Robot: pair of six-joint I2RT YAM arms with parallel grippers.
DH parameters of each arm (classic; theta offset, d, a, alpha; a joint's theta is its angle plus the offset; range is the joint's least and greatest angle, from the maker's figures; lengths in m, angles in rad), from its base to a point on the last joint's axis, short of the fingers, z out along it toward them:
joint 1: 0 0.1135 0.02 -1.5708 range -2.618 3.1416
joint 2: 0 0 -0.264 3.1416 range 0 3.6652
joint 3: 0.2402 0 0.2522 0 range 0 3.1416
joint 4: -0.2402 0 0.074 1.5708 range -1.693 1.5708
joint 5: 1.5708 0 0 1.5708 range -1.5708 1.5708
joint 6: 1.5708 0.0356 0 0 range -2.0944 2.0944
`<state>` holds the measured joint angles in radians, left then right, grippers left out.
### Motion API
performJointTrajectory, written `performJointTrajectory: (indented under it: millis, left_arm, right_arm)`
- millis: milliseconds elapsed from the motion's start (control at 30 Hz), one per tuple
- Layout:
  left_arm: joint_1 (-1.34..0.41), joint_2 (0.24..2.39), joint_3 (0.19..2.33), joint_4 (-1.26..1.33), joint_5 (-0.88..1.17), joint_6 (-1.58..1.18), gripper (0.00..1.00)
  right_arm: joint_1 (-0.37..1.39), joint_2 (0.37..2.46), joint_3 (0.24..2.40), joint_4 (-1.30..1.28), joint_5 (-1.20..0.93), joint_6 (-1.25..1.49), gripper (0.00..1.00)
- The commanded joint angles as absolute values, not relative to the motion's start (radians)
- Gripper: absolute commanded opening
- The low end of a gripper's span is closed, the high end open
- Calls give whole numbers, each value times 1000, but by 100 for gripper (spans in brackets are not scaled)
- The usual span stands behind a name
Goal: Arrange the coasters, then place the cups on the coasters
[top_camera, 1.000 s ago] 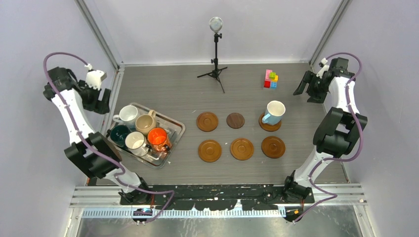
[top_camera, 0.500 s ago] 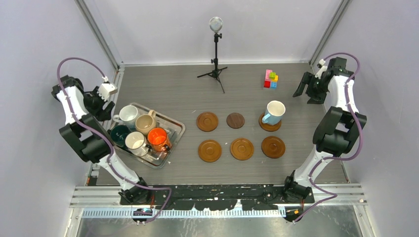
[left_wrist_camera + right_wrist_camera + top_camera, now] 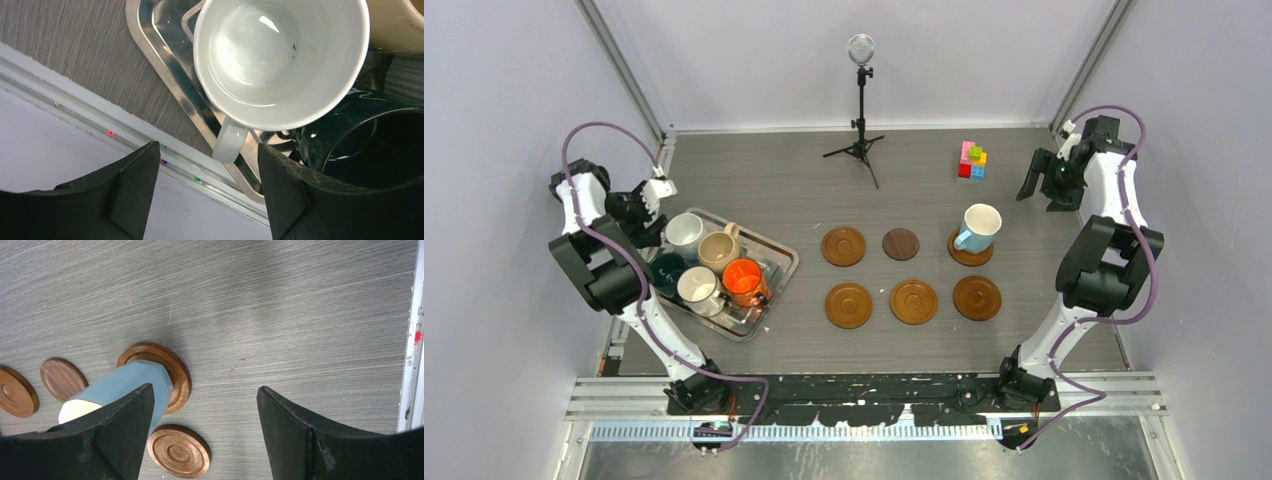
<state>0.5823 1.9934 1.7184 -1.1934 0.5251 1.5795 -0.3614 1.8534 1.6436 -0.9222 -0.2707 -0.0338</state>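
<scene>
One plain white round mug point(image 3: 280, 55) sits right under the left gripper point(image 3: 206, 150), in the far left corner of the shiny silver metal tray point(image 3: 150, 60). The gripper's two black jaws are apart and hold nothing, and the mug's handle points at the gap between them. I think the job now is to pick this mug up. To do it well, go straight down, pinch the handle tight, and lift straight up. The dark green mug point(image 3: 370, 135) and the round beige mug point(image 3: 395, 25) are very close, so a sideways bump could knock them.

The tray holds five mugs, all standing up and all looking empty. From left to right there are the white one and the dark green one, then the beige one and a white mug with a dark rim point(image 3: 696, 285), then a bright orange mug point(image 3: 744, 280).

Right of the tray, six round wooden coasters point(image 3: 913, 301) lie in two rows of three. Five are bare. One small darker brown coaster point(image 3: 901, 244) is in the middle of the far row. On the far right coaster stands a light blue mug with a white inside point(image 3: 977, 228), and it looks empty too.

Last, the right gripper point(image 3: 205, 390) hangs well to the right of that mug, jaws apart, holding nothing.
</scene>
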Motion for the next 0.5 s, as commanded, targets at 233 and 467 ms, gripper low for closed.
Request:
performJointTrajectory:
  millis: [233, 467]
  left_arm:
    - [548, 2053, 1677, -1148, 579, 1669, 69]
    - [541, 2081, 1671, -1135, 611, 1665, 61]
  right_arm:
    - [-354, 1894, 1676, -934, -234, -72, 79]
    - [-354, 1898, 1675, -936, -201, -95, 80]
